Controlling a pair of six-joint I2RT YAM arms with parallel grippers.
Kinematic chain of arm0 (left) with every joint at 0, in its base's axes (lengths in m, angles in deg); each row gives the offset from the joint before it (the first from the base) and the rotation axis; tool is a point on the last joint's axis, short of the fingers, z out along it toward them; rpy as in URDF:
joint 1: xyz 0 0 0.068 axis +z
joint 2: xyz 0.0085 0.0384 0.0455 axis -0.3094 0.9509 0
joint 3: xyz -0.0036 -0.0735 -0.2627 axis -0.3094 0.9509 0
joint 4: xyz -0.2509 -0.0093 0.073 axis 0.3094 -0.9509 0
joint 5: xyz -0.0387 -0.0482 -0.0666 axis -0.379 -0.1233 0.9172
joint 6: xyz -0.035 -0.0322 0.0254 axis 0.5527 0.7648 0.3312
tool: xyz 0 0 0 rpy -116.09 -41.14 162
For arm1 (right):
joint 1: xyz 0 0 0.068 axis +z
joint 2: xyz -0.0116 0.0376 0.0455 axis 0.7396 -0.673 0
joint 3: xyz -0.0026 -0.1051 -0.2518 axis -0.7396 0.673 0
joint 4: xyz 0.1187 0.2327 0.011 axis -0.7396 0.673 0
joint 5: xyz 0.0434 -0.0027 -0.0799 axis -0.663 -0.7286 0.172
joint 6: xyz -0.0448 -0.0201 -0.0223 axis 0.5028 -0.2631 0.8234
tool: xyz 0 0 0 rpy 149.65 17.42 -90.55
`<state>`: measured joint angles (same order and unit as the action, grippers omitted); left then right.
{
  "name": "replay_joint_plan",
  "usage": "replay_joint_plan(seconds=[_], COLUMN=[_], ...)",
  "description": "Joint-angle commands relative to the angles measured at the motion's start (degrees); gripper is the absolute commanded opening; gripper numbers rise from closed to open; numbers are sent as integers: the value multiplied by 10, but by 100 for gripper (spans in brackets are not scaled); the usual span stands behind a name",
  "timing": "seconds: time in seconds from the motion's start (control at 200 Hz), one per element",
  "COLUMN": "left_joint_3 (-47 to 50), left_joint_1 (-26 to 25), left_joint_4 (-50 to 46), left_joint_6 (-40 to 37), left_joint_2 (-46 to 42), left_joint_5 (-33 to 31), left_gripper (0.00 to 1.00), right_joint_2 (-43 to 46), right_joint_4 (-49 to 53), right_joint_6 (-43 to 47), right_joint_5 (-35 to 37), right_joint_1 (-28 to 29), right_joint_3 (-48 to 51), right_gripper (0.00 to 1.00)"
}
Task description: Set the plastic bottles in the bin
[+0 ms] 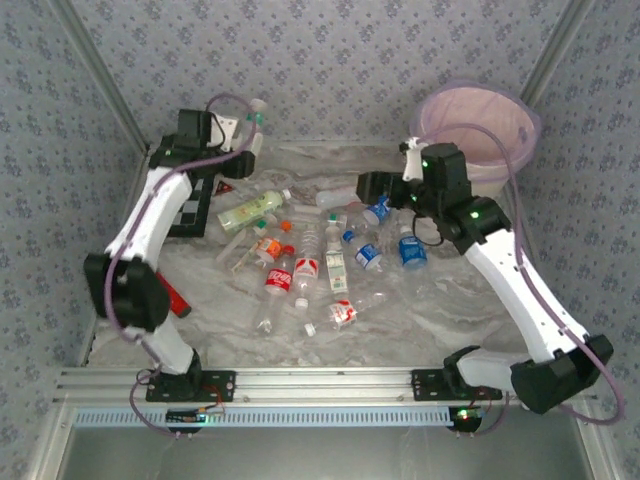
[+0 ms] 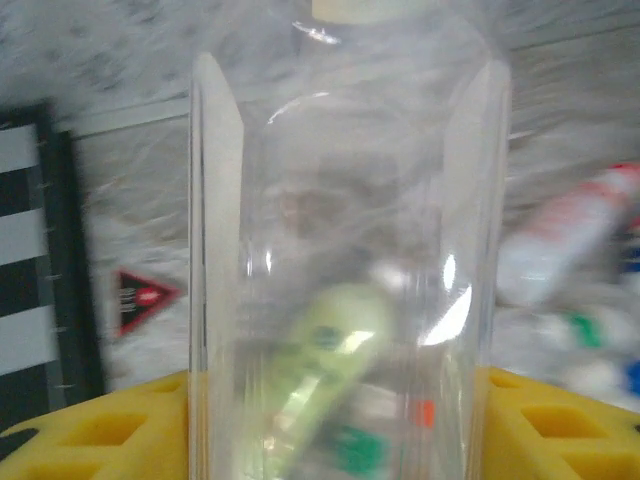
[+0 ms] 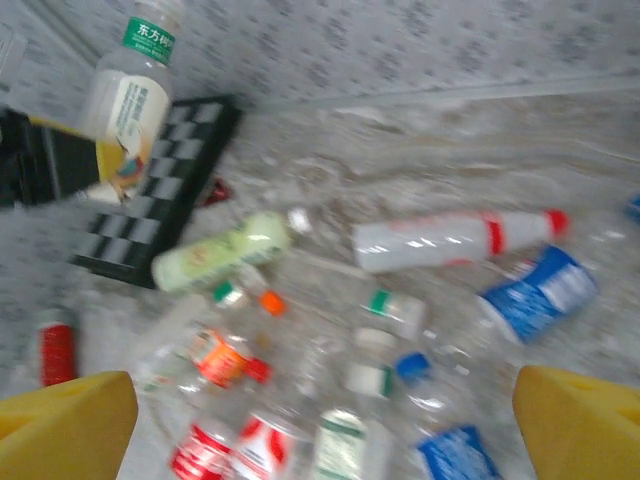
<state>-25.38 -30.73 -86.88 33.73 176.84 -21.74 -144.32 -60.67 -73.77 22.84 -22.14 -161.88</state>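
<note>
**A:** Here, at far left, the left gripper (image 1: 240, 135) is clamped on a bottle (image 2: 345, 200) with a pale cap, lifted above the chequered board (image 1: 195, 205). Seen from the wrist, the bottle fills the gap between the yellow fingers (image 2: 100, 430).

**B:** Which step is that?

**A:** The carry, by my reading: one bottle is picked up and not yet dropped. The bin (image 1: 505, 160), cream with a pink liner, stands in the far right corner, well apart from that hand.

**B:** And the middle of the table (image 1: 450, 300)?

**A:** The loose bottles (image 1: 320, 250) lie scattered there. A pale green one (image 3: 220, 250) lies just beside the board, red-labelled ones lie nearer the arms' bases, and blue-labelled ones (image 1: 412, 248) sit toward the right.

**B:** The other arm?

**A:** The right gripper (image 3: 320, 430) hovers over the right side of the pile, near the bin, its fingers wide apart with nothing between them.

**B:** What does the next move call for?

**A:** Probably a sweep to the right for the left arm. The bottle has to stay high enough to clear the pile, and the fingers should keep their hold on it along the way. The right arm sits on that path, so the two can meet there. As for the right hand, I cannot tell which bottle it is placed to take.
</note>
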Motion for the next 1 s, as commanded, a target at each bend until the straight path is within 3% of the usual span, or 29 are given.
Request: replay_joint_plan(seconds=[0.0,0.105,0.275,0.585,0.77,0.915,1.0], left_joint_3=[124,213,277,282,279,298,291], left_joint_1=[-58,-118,-177,-199,-212,-219,-218], left_joint_4=[136,218,263,265,254,280,285], left_joint_6=[112,164,195,199,201,208,207], left_joint_2=[-71,-130,-184,-205,-199,-212,-210], left_joint_5=[101,92,74,80,85,85,85], left_gripper=[59,59,59,59,61,62,63], right_joint_2=[-37,-81,-134,-212,-224,-219,-216], right_joint_4=[-137,-167,-156,-186,-176,-160,-145], right_joint_6=[-96,-112,-110,-134,-125,-128,-122], right_joint_5=[-52,-55,-46,-73,-89,-109,-114], right_joint_1=[19,42,52,60,44,13,13], right_joint_3=[-18,-42,-74,-99,-116,-124,-133], right_gripper=[96,93,93,84,66,34,28])
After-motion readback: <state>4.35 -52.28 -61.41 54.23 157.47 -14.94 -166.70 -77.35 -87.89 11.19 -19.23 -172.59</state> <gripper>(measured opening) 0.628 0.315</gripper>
